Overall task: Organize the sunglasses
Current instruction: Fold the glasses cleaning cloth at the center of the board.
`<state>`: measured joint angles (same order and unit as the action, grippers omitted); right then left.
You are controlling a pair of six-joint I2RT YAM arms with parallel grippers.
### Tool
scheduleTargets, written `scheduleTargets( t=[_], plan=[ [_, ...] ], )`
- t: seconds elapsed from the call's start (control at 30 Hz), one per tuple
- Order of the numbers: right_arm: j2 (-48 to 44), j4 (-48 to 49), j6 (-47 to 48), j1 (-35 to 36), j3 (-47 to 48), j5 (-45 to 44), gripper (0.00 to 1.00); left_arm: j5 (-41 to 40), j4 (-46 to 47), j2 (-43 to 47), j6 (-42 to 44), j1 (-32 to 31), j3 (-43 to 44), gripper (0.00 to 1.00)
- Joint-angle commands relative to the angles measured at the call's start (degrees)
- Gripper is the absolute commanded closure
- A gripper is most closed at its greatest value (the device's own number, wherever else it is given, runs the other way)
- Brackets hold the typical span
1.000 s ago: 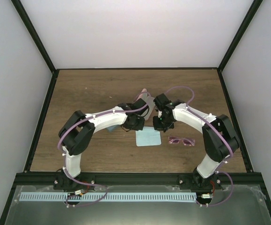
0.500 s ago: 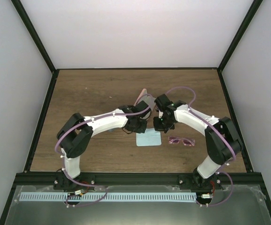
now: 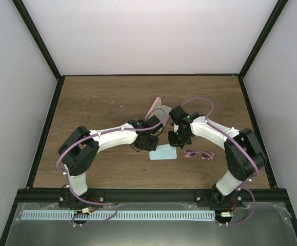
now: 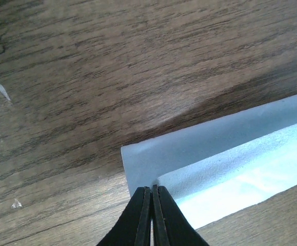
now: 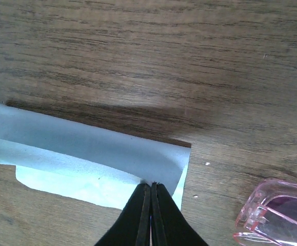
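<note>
Folding seems the step in hand: the left gripper [image 4: 152, 189] and right gripper [image 5: 151, 184] are each clamped on an edge of the pale blue square cloth [image 3: 163, 152] on the wood-grain worktop [image 3: 102, 97]. Both should travel level and in step, so the fold lands square. The pinkish-purple translucent plastic sunglasses [image 3: 198, 154] lie just right of the cloth, untouched.

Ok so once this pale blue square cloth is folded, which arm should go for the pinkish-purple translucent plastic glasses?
Right, likely. The pinkish-purple glasses lie just beside the right gripper, on its side of the pale blue cloth. The left gripper pinches the cloth's opposite end, farther away.
</note>
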<state>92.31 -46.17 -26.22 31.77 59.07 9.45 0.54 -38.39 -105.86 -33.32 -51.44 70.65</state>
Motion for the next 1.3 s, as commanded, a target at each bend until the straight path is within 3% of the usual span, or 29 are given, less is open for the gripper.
scheduleTargets(
  t=[0.0,0.53,1.27],
  plan=[
    [-1.9,-0.9,-0.2,0.5,0.1,0.1,0.99,0.5,0.3,1.9,-0.9,-0.4,-0.6,0.96],
    [-2.8,-0.8,-0.8,1.0,-2.3,-0.6,0.99,1.5,0.8,0.4,-2.5,-4.0,-0.4,0.96],
    [-3.1,-0.2,0.0,0.9,-4.6,-0.4,0.99,-0.2,0.1,0.4,-3.2,-4.0,-1.9,0.96]
  ],
)
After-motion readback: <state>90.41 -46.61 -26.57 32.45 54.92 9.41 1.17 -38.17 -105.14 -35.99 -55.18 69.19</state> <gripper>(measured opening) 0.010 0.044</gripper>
